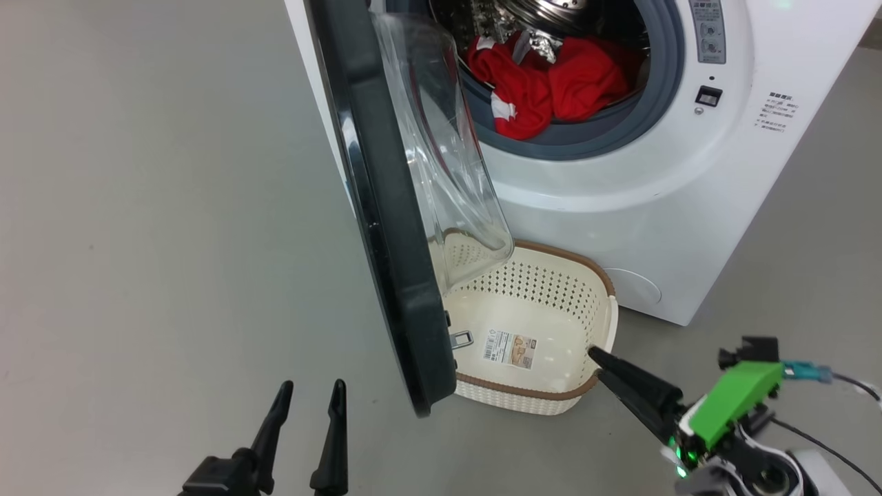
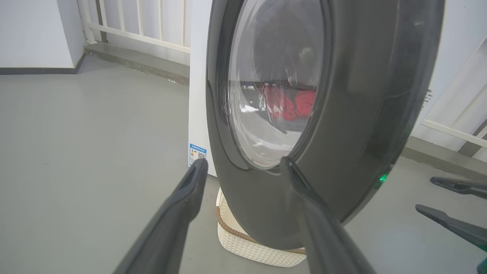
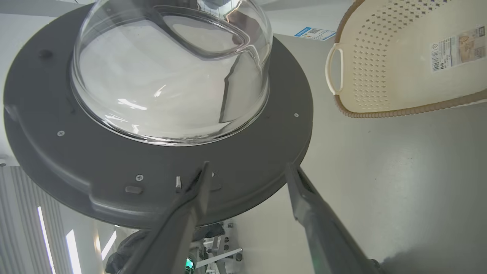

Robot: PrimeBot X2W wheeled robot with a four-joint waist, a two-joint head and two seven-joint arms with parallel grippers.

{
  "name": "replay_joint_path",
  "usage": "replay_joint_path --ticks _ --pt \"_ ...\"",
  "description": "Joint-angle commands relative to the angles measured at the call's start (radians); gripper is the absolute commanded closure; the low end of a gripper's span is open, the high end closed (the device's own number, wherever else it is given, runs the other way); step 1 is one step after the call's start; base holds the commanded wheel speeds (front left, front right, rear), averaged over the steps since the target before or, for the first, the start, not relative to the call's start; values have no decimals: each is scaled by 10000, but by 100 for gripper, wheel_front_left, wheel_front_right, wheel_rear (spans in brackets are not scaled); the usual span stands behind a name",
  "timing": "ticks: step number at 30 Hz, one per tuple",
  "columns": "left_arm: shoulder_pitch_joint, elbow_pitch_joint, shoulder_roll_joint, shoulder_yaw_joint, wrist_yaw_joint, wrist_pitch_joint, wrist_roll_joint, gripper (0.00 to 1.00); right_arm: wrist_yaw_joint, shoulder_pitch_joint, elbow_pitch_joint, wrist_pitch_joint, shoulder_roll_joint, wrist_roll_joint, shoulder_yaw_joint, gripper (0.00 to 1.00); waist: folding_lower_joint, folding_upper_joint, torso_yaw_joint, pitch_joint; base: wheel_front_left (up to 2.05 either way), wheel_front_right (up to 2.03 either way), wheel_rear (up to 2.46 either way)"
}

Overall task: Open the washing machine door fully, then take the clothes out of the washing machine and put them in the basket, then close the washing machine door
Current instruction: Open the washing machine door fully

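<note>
The white washing machine [image 1: 620, 207] stands at the upper right with its door [image 1: 386, 227] swung out toward me, seen edge-on, the glass bowl bulging to the right. Red clothes [image 1: 551, 89] lie in the drum, spilling onto the grey gasket. On the floor below the door sits the cream basket [image 1: 524, 393], with nothing in it but its label. My left gripper [image 1: 310, 403] is open, left of the door's lower edge; in the left wrist view it [image 2: 243, 161] faces the door's outer face [image 2: 361, 114]. My right gripper [image 1: 597, 363] is open and empty beside the basket's right corner, facing the door's inner rim [image 3: 57, 152].
Bare grey floor spreads to the left of the machine and around the basket. A white railing [image 2: 137, 23] and wall run behind the machine. My right arm's green wrist cover [image 1: 737, 399] and cables lie at the lower right.
</note>
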Motion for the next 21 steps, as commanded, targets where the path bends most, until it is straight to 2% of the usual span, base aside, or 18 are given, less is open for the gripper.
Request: replay_joint_path --ticks 1,5,12,21 --pt "-140 -182 72 362 -35 -122 124 0 6 112 -273 -279 -144 -331 143 0 0 -1 -34 -34 0 0 0" --pt "-99 -173 72 426 -52 -122 132 0 6 417 -195 -890 -316 -858 276 0 0 -1 -86 -84 0 0 0" --pt "-1 -141 72 530 -91 -122 154 0 6 748 283 -2867 -596 -2066 821 0 0 -1 -172 -207 0 0 0" --pt "114 -74 72 607 -168 -122 185 0 6 664 108 -6207 -1594 -4031 2864 0 0 -1 -260 -359 0 0 0"
